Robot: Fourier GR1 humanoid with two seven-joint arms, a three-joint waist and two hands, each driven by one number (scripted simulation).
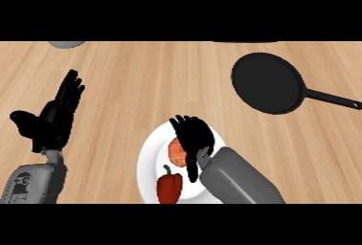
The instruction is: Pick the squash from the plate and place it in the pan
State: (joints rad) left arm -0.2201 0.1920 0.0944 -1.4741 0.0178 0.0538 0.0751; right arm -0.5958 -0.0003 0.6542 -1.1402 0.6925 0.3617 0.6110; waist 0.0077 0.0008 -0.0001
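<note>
The squash (176, 153) lies on the plate (149, 154), on the plate's far half, with a red pepper (169, 187) just nearer the robot on the same plate. Only the squash's left part shows. The rest is hidden under the right hand (192, 137), which hangs directly over it. What shows of the squash runs roughly near-to-far, so its long axis seems to lie along the line of the fingers rather than across them (a guess, since half of it is covered).

The right hand's fingers are stretched out and close together, pointing away from the robot, with the thumb trailing back toward the wrist. They are not visibly curled round the squash. Whether they touch it cannot be told from above.

The pan (267, 83) sits well apart from the plate, farther out and to the right, its handle pointing right. The right hand is the nearer one both to the squash and to the pan, so the carry would go outward and rightward. The grasp looks not yet made, so closing on the squash comes first.

The left hand (53, 117) rests open at the left, fingers up.
</note>
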